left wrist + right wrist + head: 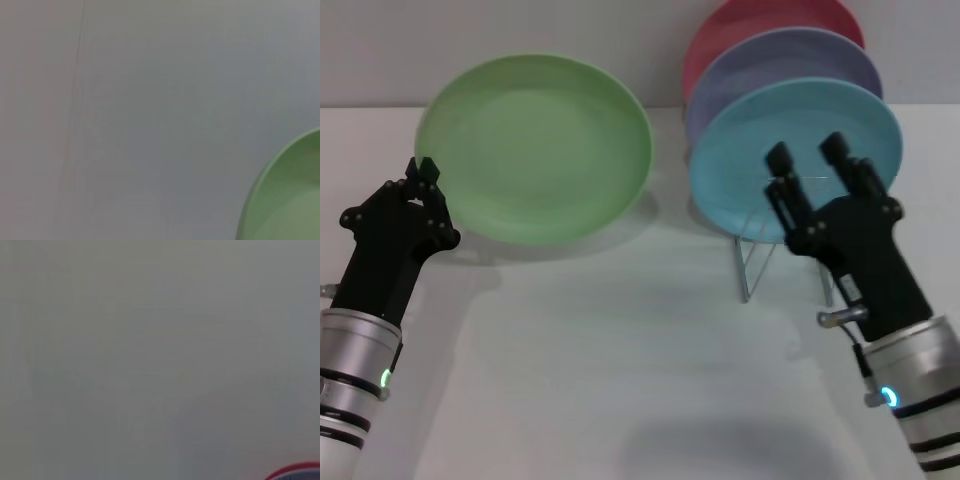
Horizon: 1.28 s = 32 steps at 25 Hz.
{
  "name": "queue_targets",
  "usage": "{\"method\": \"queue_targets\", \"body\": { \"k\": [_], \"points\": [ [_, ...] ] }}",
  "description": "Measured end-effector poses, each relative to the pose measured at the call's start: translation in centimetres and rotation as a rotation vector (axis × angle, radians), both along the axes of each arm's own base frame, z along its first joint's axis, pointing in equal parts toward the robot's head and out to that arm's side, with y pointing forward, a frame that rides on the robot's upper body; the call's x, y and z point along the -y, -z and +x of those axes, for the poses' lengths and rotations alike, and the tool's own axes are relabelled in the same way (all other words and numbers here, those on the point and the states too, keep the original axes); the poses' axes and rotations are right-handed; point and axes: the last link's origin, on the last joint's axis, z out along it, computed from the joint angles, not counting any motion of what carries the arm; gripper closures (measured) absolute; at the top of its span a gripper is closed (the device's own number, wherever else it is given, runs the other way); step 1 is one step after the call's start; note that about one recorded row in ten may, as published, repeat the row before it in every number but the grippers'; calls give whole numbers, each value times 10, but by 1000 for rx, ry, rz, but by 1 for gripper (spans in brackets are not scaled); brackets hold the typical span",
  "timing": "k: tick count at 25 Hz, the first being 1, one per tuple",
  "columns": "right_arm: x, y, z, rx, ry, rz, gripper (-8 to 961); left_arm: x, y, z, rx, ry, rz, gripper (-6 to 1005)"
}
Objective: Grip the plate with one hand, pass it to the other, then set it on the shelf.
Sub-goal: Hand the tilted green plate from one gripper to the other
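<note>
The pale green plate (540, 145) hangs tilted above the white table at the left, casting a shadow below it. My left gripper (423, 172) is shut on its left rim. An arc of the plate (290, 200) also shows in the left wrist view. My right gripper (808, 152) is open with nothing between its fingers. It hovers in front of the light blue plate (740, 170), to the right of the green plate and apart from it. The silver wire shelf (752, 258) stands under the upright plates at the right.
The shelf holds three upright plates: the light blue one in front, a lilac one (770, 60) behind it and a red one (720, 30) at the back. A red rim (295, 471) shows in the right wrist view. White table (620, 380) spreads in front.
</note>
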Motion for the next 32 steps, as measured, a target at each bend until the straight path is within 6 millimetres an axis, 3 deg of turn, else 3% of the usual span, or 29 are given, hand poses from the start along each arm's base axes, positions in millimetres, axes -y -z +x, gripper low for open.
{"method": "queue_targets", "body": {
  "k": [11,32],
  "points": [
    [-15,29,-20,69,-33,-167,319,9,0,-1,2,11,15,966],
    [-33,51,-34,167,-6,-278,330,16,4,-2,-40,-23,40,965]
  ]
}}
